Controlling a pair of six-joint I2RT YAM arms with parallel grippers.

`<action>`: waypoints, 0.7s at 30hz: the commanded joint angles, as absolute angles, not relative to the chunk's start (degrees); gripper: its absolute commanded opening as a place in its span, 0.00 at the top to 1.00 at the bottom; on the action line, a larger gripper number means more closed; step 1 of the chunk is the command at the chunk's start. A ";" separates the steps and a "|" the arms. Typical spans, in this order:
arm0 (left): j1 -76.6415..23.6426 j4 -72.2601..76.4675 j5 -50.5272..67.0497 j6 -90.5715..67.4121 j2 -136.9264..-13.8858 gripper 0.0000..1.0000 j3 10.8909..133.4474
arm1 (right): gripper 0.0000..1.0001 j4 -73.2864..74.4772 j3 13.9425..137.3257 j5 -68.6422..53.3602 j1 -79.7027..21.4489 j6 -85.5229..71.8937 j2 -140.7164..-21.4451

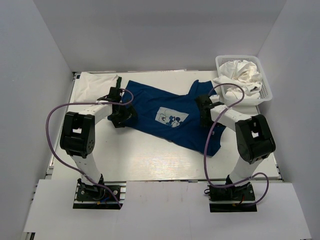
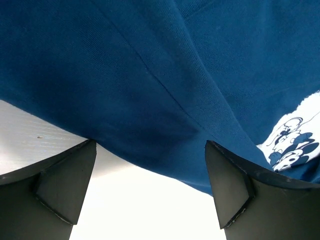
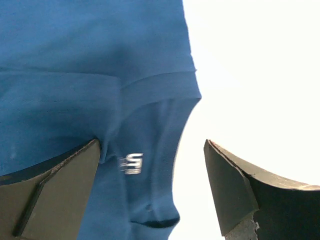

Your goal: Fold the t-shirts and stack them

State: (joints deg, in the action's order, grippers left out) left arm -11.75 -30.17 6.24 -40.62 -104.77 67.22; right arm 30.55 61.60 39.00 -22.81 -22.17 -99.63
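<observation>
Both sets of my jaws stood wide, holding nothing. One blue t-shirt (image 1: 165,112) lay spread print-up across the middle of the worktop (image 1: 150,160). Left jaws hung low over its edge, half over bare worktop; right jaws straddled its collar beside the neck label (image 3: 131,163). A white t-shirt (image 1: 97,80) lay at the far left corner; more white t-shirts (image 1: 240,75) were heaped in the basket (image 1: 270,95), far right.

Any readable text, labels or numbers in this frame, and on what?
"S", as far as it reads: white printed mark inside the neck of the royal-blue cloth t-shirt; the line under it is too blurred to read.
No legible words on the pale square cartoon-mouse chest print: picture only.
</observation>
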 commanded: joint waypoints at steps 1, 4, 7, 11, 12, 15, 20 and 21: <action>-11.87 -32.16 4.04 -40.52 -105.82 0.00 66.53 | 0.11 34.79 66.34 45.70 -20.92 -25.39 -97.99; -11.87 -32.17 4.04 -39.99 -105.21 0.00 66.53 | 0.11 38.41 68.99 46.50 -19.77 -24.88 -100.46; -11.87 -32.17 4.04 -38.85 -103.28 0.00 67.68 | 0.11 35.69 70.66 36.79 -21.35 -19.08 -97.83; -12.91 -32.69 4.04 -36.66 -101.17 0.00 70.49 | 0.11 29.63 67.33 20.16 -22.23 -14.94 -87.83; -12.92 -32.70 4.04 -36.65 -100.64 0.00 71.27 | 0.11 29.10 64.80 12.30 -22.41 -14.77 -86.50; -12.92 -32.08 1.77 -35.25 -99.76 0.00 71.28 | 0.11 28.13 59.88 3.66 -23.46 -16.96 -81.39; -12.92 -32.61 -0.97 -35.24 -104.23 0.00 75.93 | 0.11 24.36 52.22 -1.58 -24.87 -22.23 -80.07; -12.92 -32.61 -0.97 -34.72 -105.11 0.00 75.94 | 0.11 23.91 51.77 -1.41 -25.22 -22.76 -81.03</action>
State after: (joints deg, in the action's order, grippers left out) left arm -12.62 -32.64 1.43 -36.12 -104.14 73.49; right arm 26.20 54.61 5.06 -24.49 -19.88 -78.78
